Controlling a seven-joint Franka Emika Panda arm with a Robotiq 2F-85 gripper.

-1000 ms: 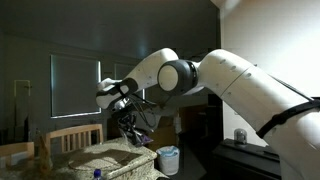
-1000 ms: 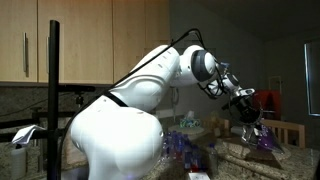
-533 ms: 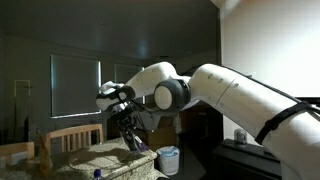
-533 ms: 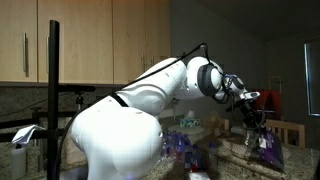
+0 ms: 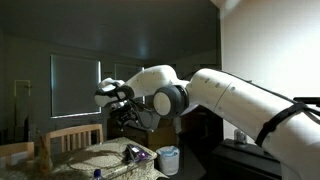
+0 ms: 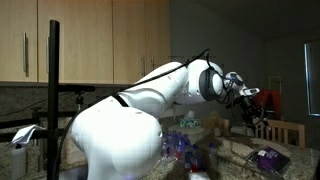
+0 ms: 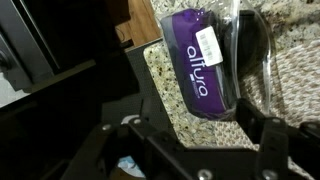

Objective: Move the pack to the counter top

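1. Pack [image 7: 205, 60] lies flat on the speckled counter top [image 7: 170, 95] surface, close to its edge.
2. End effector [image 7: 200, 150] hovers above it, fingers spread, holding nothing.
3. Placing looks done to me. The next move is probably just lifting the arm clear without snagging the pack.

Gripper [image 6: 254, 112] is hanging above the worktop [image 7: 165, 95] with its jaws spread and nothing between them, and open air is lying under it. Pack [image 6: 268, 157] is lying flat below, low, blocking little. White bin [image 5: 168, 159] is standing just beside the worktop edge, narrowing that side. Chair backs [image 5: 75, 136] are rising beyond the far edge. In the wrist view, a woven-looking mat [image 7: 290, 90] is covering the stone beside the pack, leaving a bare speckled strip on its other side.
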